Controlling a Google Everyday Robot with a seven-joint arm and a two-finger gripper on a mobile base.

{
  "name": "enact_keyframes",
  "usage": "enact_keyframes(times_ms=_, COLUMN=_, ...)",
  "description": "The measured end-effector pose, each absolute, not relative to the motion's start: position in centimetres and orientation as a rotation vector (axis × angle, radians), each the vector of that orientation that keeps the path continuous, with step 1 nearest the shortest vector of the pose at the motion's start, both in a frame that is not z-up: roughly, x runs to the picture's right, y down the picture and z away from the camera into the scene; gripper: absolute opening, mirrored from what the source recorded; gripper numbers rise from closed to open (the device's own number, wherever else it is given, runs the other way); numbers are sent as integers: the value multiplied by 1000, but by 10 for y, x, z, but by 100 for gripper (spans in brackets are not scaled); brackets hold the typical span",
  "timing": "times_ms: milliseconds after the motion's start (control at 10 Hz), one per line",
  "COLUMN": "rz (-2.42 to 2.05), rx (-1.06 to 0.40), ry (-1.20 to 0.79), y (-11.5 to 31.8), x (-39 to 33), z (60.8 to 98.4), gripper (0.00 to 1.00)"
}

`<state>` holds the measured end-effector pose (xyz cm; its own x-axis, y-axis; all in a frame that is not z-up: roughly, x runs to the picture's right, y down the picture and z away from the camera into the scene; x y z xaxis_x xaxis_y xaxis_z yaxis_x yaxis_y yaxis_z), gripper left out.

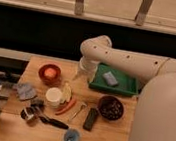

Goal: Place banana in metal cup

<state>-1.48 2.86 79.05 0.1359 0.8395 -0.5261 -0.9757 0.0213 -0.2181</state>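
Observation:
The banana [66,91] is small and pale yellow. It lies on the wooden table [115,138] against the right side of a white cup [53,96], with an orange-red carrot [66,107] just in front of it. The metal cup [27,114] is small and shiny and stands near the table's front left. My gripper [81,74] hangs from the white arm above the table's back middle, a little behind and to the right of the banana. It holds nothing that I can see.
A red bowl [49,72] with an orange thing sits at the back left. A green tray [122,86] holds a grey sponge [110,78]. Also here are a dark bowl [110,108], a black remote [90,119], a spoon [78,112], a blue cup [71,137], a grey cloth [25,91] and a black-handled tool [52,122].

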Motion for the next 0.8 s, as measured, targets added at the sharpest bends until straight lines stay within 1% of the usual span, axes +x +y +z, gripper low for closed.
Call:
enact_keyframes(times_ms=100, rz=1414, rx=-633, ry=274, y=31, x=-36, z=807, gripper=64)
enact_keyframes(times_ms=400, rz=1368, rx=-712, ry=281, y=51, x=-71, z=849, gripper=64)
enact_keyframes(times_ms=600, rz=1344, rx=-764, ry=302, y=67, x=-81, z=866, gripper=64)
enact_keyframes(times_ms=800, rz=1324, rx=-799, ry=314, y=76, x=-91, z=871, gripper=64)
